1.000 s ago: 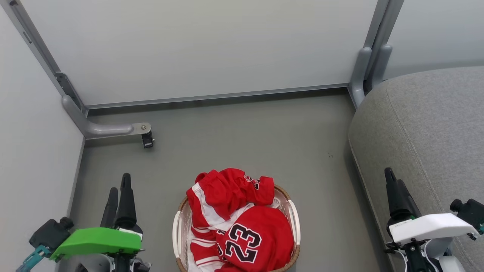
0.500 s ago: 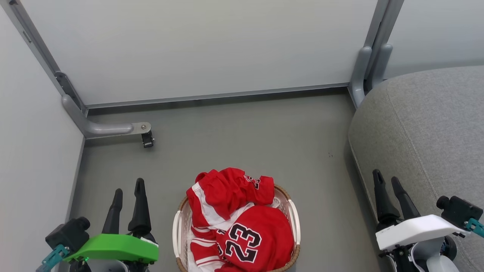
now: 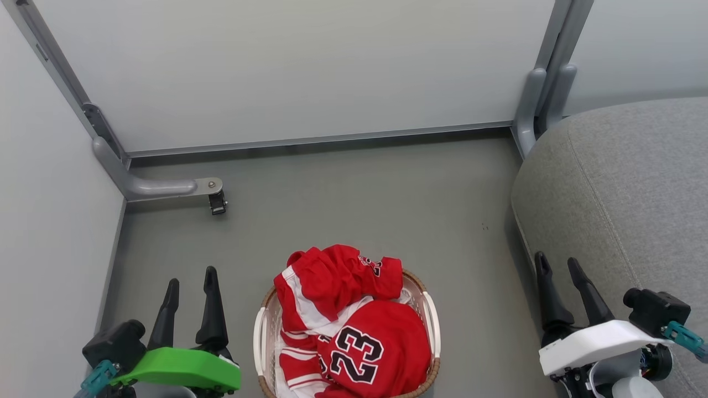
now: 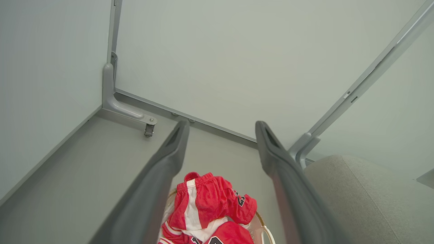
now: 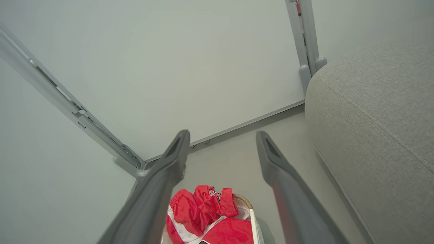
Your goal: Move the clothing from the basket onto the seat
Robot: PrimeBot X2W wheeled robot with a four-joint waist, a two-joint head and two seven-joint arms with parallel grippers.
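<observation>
The red clothing (image 3: 343,320) with white stripes and a black "23" is heaped in the oval white basket (image 3: 259,337) on the floor at the bottom centre. The grey seat (image 3: 625,193) fills the right side. My left gripper (image 3: 191,275) stands open to the left of the basket, empty. My right gripper (image 3: 557,261) stands open at the seat's front edge, right of the basket, empty. In the left wrist view the clothing (image 4: 206,206) lies low between the fingers, beside the seat (image 4: 366,200). The right wrist view shows the clothing (image 5: 203,213) and the seat (image 5: 376,128).
Pale partition walls enclose the grey floor (image 3: 354,199) at the back and left. A grey wall foot with a small black caster (image 3: 217,202) juts out at the back left. A grey post (image 3: 539,99) stands beside the seat's rounded corner.
Both grippers have shifted inward toward the basket, and their fingers now show spread apart instead of overlapping. The head view has shifted slightly. The clothing has not moved.
</observation>
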